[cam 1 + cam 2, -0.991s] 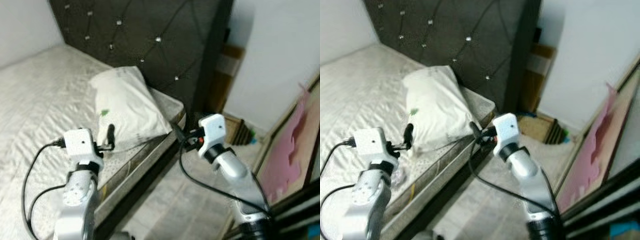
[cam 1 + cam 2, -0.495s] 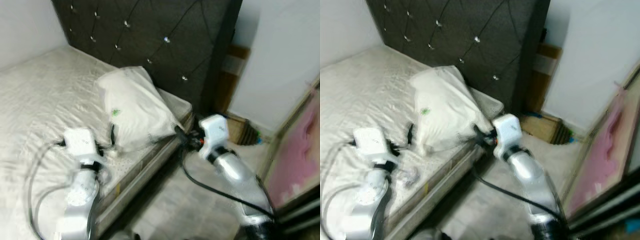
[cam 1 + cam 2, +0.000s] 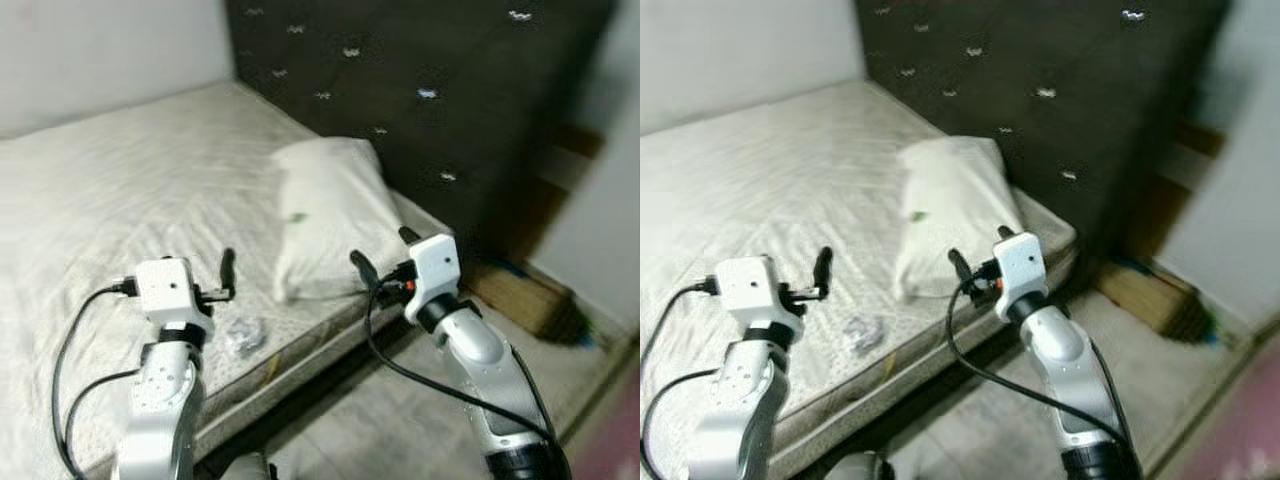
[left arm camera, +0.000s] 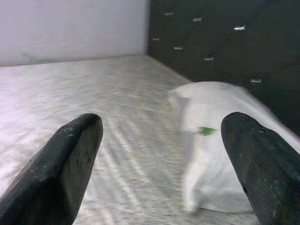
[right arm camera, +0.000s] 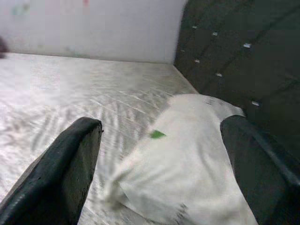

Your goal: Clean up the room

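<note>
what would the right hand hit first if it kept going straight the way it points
Most likely the white pillow: the right hand, fingers open, aims over the mattress edge at it, and the pillow sits between its fingers in the right wrist view. Depth is unclear.

Before me stands a bed (image 3: 120, 190) with a pale quilted mattress, set against a dark tufted headboard (image 3: 430, 90) with shiny studs. A plain light wall (image 3: 100, 50) runs behind it. To my right lies grey floor (image 3: 400, 420), near a brown box (image 3: 520, 295).
</note>
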You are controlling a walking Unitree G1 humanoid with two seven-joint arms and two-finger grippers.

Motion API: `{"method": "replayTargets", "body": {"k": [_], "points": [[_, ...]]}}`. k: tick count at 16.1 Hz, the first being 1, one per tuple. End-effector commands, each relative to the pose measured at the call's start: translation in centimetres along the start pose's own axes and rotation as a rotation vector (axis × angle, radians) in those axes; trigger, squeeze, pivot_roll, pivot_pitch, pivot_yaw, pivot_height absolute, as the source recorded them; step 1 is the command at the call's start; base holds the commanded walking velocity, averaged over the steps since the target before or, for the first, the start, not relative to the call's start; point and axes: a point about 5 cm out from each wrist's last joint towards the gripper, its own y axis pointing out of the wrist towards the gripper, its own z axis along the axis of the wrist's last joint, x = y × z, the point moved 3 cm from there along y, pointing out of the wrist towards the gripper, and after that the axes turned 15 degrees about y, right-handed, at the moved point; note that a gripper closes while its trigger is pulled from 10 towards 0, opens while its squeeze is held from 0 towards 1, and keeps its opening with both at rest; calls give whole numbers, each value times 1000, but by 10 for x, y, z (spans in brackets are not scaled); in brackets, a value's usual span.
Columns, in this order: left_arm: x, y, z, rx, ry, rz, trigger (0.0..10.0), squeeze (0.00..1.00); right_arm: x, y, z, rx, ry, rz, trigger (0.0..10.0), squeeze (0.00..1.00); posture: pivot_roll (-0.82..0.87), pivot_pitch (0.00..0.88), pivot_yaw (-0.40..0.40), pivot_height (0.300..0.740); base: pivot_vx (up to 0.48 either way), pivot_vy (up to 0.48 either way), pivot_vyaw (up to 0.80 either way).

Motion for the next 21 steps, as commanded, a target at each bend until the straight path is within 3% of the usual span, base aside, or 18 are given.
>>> {"method": "replayTargets", "body": {"k": [1,11,15,17,18,19,21], "points": [[2,2,5,20,-1,-1,10000,0,5,1,3,10,-14,-14,10000,0,-12,0,-4,740,0,0,800],[-1,2,5,30,-7,8,10000,0,12,4,7,47,-26,-78,10000,0,-4,0,-3,740,0,0,800],[-9,10,14,67,55,46,10000,0,17,8,6,45,-52,-120,10000,0,21,0,-21,740,0,0,800],[-18,6,10,41,78,94,10000,0,27,4,-4,15,-96,-206,10000,0,16,0,-13,740,0,0,800],[-19,3,5,25,75,96,10000,0,31,2,-9,1,-87,-235,10000,0,12,0,-10,740,0,0,800],[-15,-5,-12,-27,78,94,10000,0,40,-4,-27,-74,-79,-312,10000,0,-3,0,-2,740,0,0,800],[-18,-5,-17,-43,69,130,10000,0,44,-7,-33,-86,-65,-338,10000,0,-9,0,8,740,0,0,800]]}}
